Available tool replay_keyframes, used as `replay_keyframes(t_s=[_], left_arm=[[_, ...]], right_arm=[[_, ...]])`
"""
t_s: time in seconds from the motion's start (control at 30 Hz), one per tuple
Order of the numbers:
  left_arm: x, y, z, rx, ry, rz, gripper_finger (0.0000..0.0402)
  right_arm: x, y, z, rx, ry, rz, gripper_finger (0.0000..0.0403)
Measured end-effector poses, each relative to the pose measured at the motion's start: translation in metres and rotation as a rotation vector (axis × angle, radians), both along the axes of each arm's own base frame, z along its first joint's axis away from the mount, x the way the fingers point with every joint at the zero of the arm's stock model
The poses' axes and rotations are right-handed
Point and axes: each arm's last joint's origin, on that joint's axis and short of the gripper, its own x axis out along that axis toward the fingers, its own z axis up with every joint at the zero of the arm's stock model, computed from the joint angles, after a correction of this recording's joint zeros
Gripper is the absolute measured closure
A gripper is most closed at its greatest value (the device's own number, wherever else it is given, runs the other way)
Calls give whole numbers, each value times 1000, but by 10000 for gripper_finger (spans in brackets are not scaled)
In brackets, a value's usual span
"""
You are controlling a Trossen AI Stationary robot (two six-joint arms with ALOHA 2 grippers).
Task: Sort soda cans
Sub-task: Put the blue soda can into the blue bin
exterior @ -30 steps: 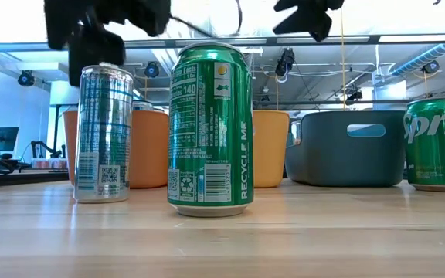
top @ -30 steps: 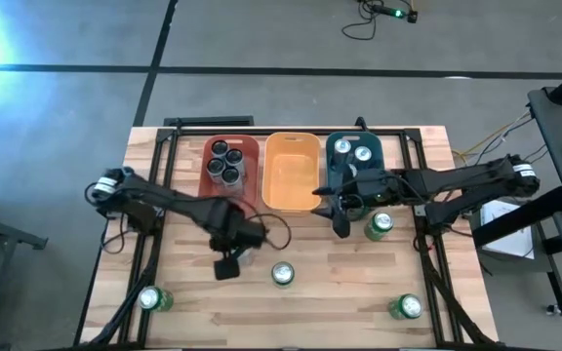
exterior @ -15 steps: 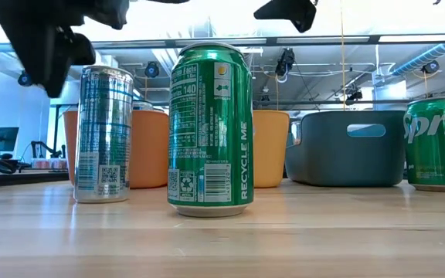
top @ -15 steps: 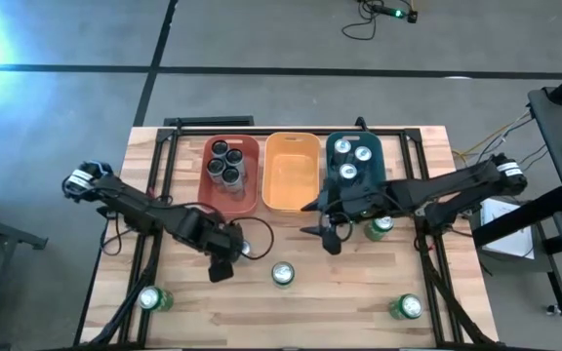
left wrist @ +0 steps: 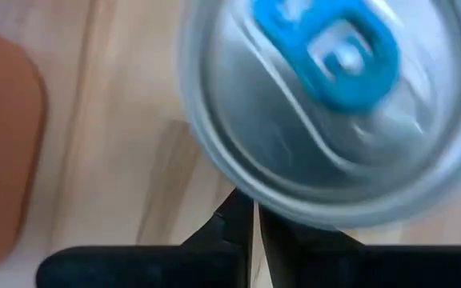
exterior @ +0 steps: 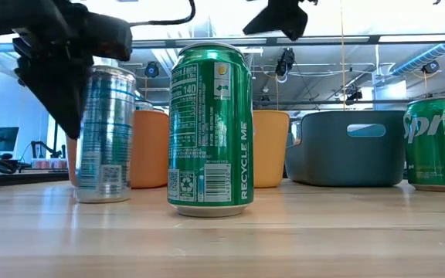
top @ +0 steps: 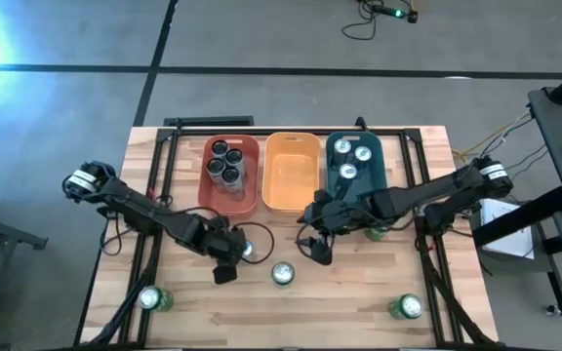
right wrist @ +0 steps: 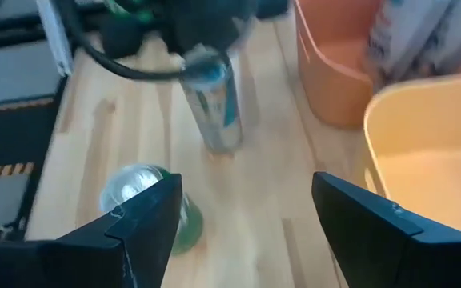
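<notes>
Left gripper [top: 228, 261] is down over the pale blue can [top: 246, 250] that stands on the wooden table [top: 359, 302] in front of the red tub [top: 252, 200]. From the low camera I see its dark body [exterior: 56, 66] against the can [exterior: 103, 131], covering the can's upper side. My left wrist camera looks straight down on the can's silver end with its blue tab [left wrist: 326, 104], and the 2 fingertips [left wrist: 234, 220] show nearly closed together at the rim, just beside the can rather than around it. I cannot tell for sure whether the fingers have any hold on it, since the close view is blurred.

Right gripper [top: 318, 246] hangs above the table in front of the yellow tub [top: 291, 200], fingers spread wide and holding nothing [right wrist: 246, 232]. Its wrist camera looks past them to the pale blue can [right wrist: 214, 108] and a green can [right wrist: 146, 204] near it.

That green can [top: 282, 274] stands near the table's middle, close to the low camera [exterior: 209, 131]. I count 3 more green cans: 1 at the front left [top: 151, 298], 1 at the front right [top: 405, 307], and 1 just in front of the teal tub [top: 335, 195], partly under the right arm [top: 379, 230]. The red tub holds 4 dark cans [top: 227, 163]; the teal tub holds 3 cans [top: 352, 160].
</notes>
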Motion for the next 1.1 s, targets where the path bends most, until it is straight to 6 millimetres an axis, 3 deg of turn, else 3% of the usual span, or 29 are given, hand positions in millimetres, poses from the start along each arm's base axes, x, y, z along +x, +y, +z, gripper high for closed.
replay_keyframes(t_s=[0.27, 0.53, 0.73, 0.87, 1.1], left_arm=[[2, -5, -8, 44, -22, -10, 374], [19, -10, -12, 99, -177, -9, 279], [34, -10, -26, 142, -234, 38, 217], [51, -11, -39, 126, -278, 65, 216], [85, -21, -42, 137, -296, 46, 250]], right_arm=[[2, 4, -8, 9, 34, -41, 106], [5, 8, -17, 8, 60, -66, 89], [8, 13, -29, 10, 100, -70, 85], [13, 15, -44, -5, 149, -67, 94], [19, 19, -59, -34, 184, -44, 99]])
